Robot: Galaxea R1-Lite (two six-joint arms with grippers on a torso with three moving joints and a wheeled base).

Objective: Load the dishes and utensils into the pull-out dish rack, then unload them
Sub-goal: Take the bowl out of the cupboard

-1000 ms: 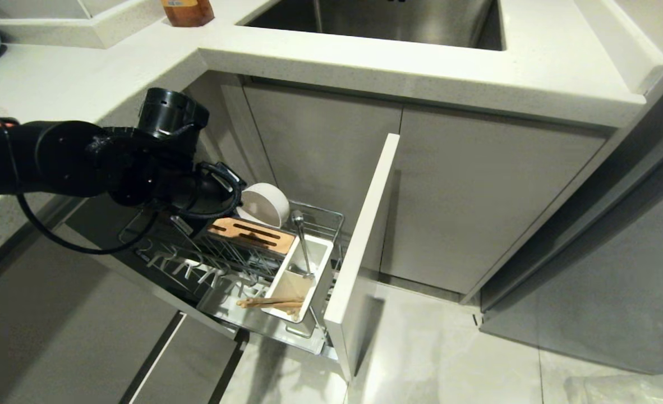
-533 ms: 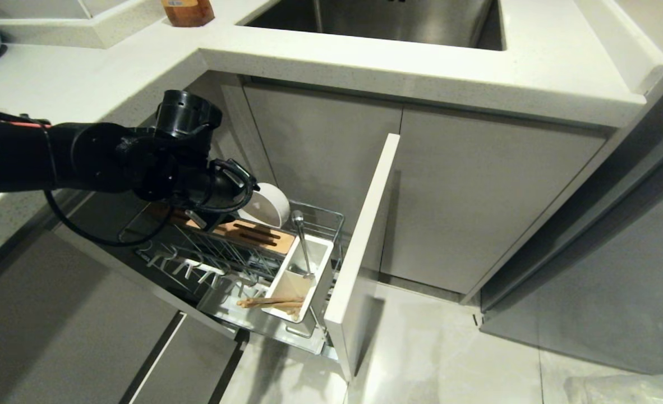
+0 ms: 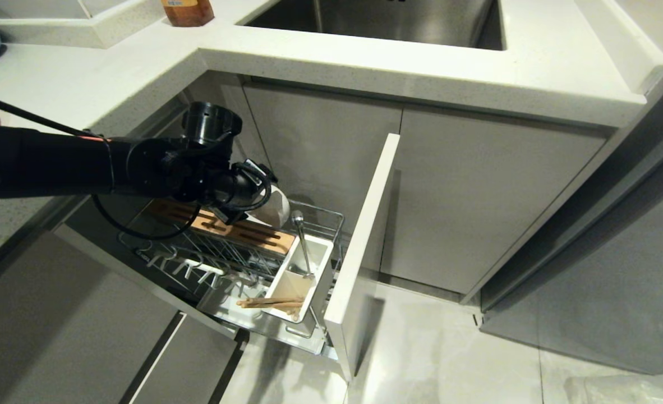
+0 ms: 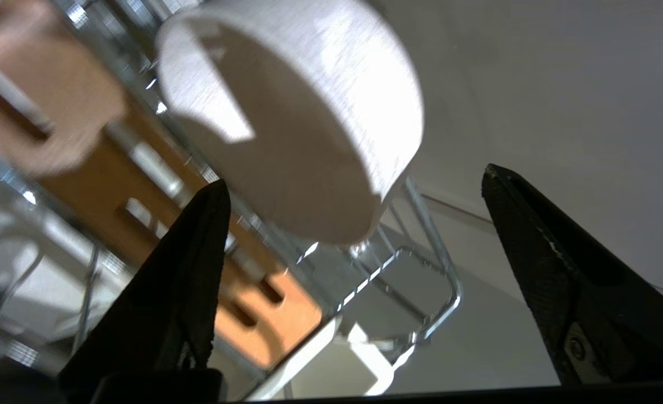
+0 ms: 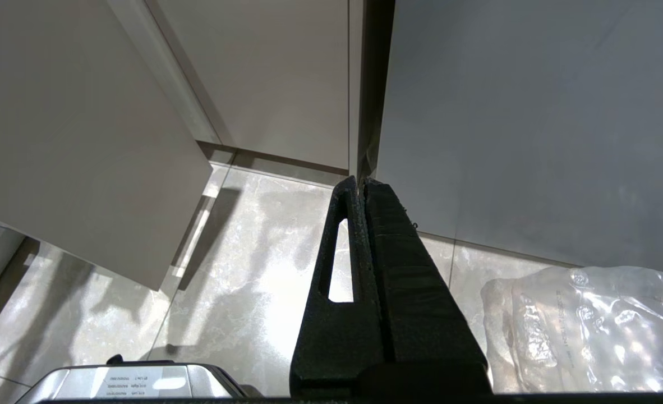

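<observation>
Left gripper [image 4: 354, 185] at back of pull-out dish rack [image 3: 331, 224], fingers [image 4: 197, 252] spread wide, facing white bowl [image 4: 309, 112] lying on its side, not gripping it. Spoon [image 3: 302, 241] upright, chopsticks [image 3: 270, 303] lying in white utensil box [image 3: 323, 264]. Right gripper [image 5: 362, 188] pressed together, pointing level.

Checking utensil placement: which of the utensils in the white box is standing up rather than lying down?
The metal spoon: it stands nearly upright in the white utensil box, handle down. The wooden chopsticks lie flat across its near end.
</observation>
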